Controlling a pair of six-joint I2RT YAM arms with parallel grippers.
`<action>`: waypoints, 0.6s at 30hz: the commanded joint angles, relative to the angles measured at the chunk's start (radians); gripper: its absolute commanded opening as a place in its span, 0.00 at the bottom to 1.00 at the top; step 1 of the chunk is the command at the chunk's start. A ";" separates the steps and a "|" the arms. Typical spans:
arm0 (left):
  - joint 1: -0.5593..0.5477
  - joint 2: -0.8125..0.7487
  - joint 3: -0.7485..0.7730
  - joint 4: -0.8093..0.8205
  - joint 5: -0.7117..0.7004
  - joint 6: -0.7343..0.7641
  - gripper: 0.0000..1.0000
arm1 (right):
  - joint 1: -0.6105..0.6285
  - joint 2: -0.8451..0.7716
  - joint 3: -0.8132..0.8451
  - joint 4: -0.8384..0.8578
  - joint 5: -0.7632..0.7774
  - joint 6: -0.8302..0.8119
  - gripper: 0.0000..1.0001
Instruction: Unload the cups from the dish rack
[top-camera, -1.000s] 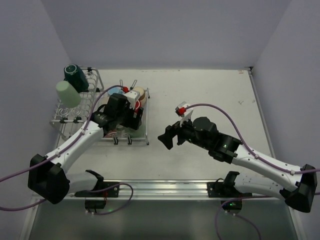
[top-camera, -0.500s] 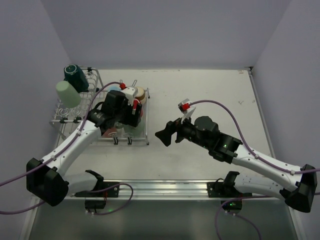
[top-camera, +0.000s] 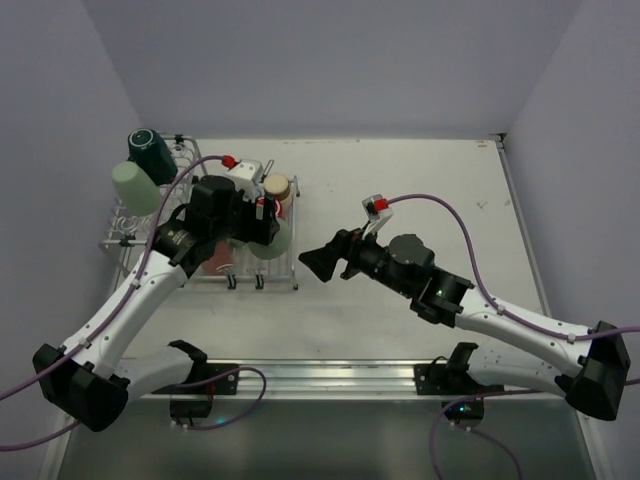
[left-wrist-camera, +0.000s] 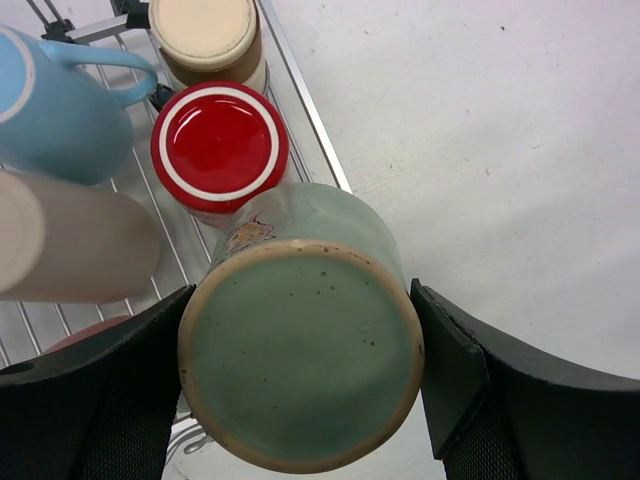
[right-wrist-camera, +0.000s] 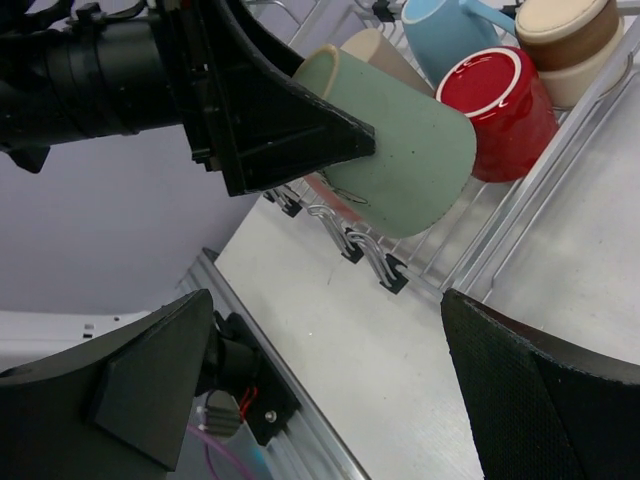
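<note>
My left gripper (top-camera: 262, 222) is shut on a pale green cup (top-camera: 278, 238) and holds it tilted above the right edge of the dish rack's flat tray (top-camera: 262, 272). In the left wrist view the cup's base (left-wrist-camera: 300, 360) fills the space between the fingers (left-wrist-camera: 455, 370). A red cup (left-wrist-camera: 220, 140), a beige-brown cup (left-wrist-camera: 205, 35), a light blue mug (left-wrist-camera: 50, 100) and a beige tumbler (left-wrist-camera: 70, 250) stand upside down on the tray. My right gripper (top-camera: 318, 262) is open and empty, just right of the rack, and faces the held cup (right-wrist-camera: 400, 150).
The rack's taller slotted section (top-camera: 135, 235) at far left carries a teal cup (top-camera: 150, 150) and another pale green cup (top-camera: 135, 187). The red cup (right-wrist-camera: 495, 95) and the blue mug (right-wrist-camera: 445, 30) show behind the held cup. A metal rail (top-camera: 330, 375) runs along the near edge.
My left gripper has lifted the pale green cup off the tray and tilted it toward the right. My right gripper has moved left toward the rack.
</note>
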 joint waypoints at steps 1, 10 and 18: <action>0.004 -0.065 0.092 0.057 0.020 -0.035 0.00 | -0.005 0.033 -0.020 0.134 0.011 0.088 0.99; 0.004 -0.135 0.138 0.074 0.109 -0.090 0.00 | -0.066 0.093 -0.057 0.263 -0.085 0.185 0.88; 0.004 -0.186 0.097 0.192 0.259 -0.214 0.00 | -0.079 0.176 -0.061 0.484 -0.300 0.190 0.89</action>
